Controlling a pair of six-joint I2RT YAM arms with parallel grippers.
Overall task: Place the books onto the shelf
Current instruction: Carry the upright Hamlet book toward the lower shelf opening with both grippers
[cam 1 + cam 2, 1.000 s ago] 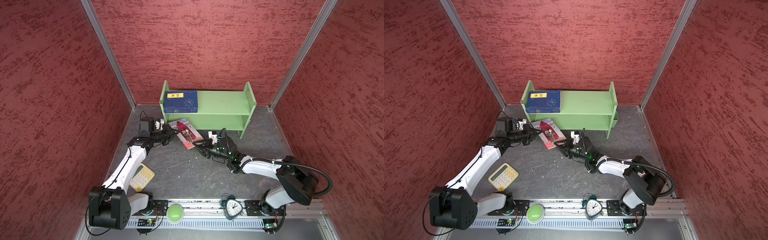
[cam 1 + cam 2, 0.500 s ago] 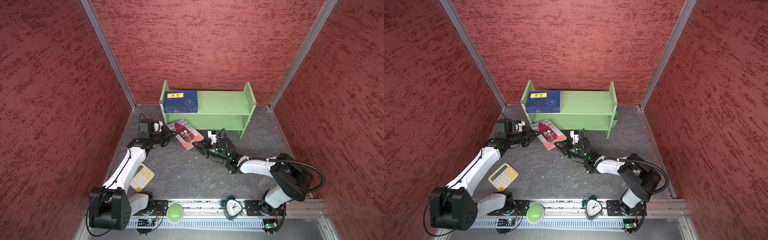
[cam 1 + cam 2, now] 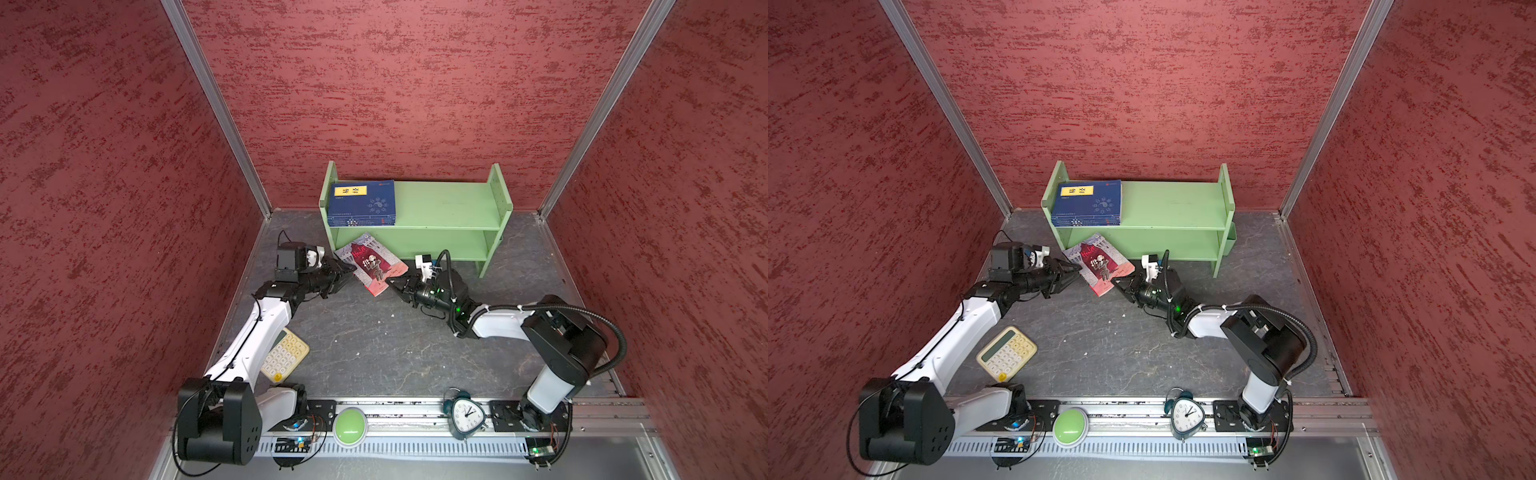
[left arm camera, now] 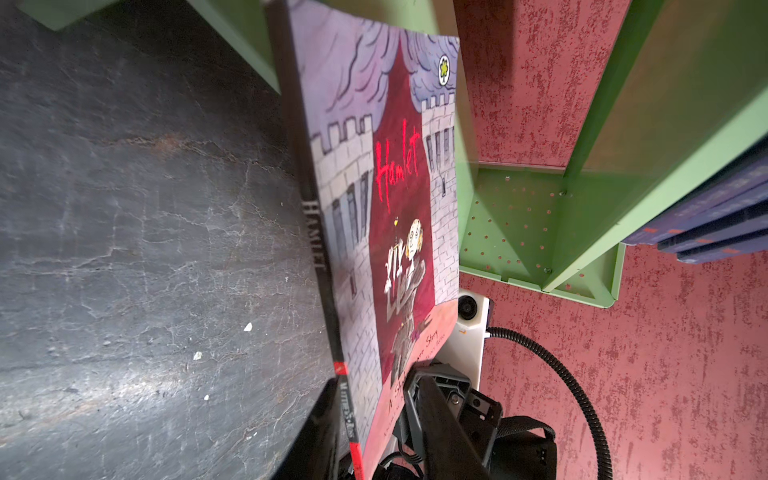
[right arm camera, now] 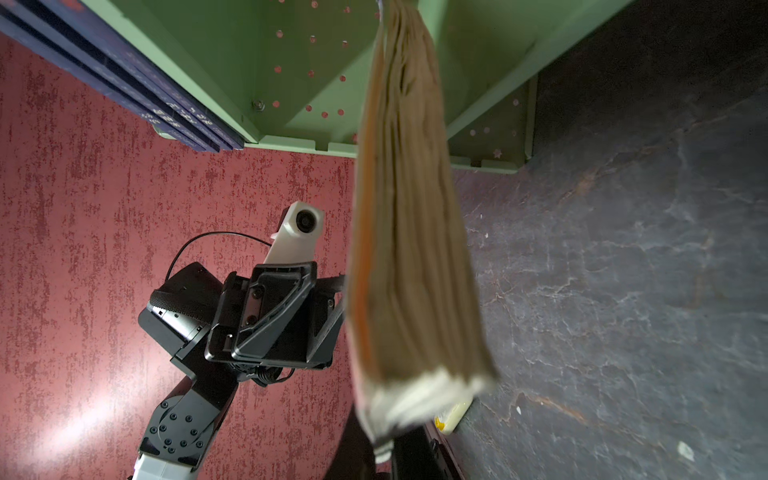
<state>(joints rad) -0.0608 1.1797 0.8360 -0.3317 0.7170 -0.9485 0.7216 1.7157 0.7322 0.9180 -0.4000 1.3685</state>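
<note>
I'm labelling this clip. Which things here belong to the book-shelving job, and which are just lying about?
Job: red book, blue books, shelf.
Lying about: calculator, alarm clock, green button.

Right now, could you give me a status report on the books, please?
Right gripper shut on red book. Left gripper open at its spine. Book tilted, far corner by shelf, lower tier. Nothing in the way.

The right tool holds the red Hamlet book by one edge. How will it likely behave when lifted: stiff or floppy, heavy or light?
Probably floppy: the book is thin, and in the right wrist view its pages fan apart beyond the right tool. Likely light, since one edge pinch seems to hold it tilted. It may sag when raised.
</note>
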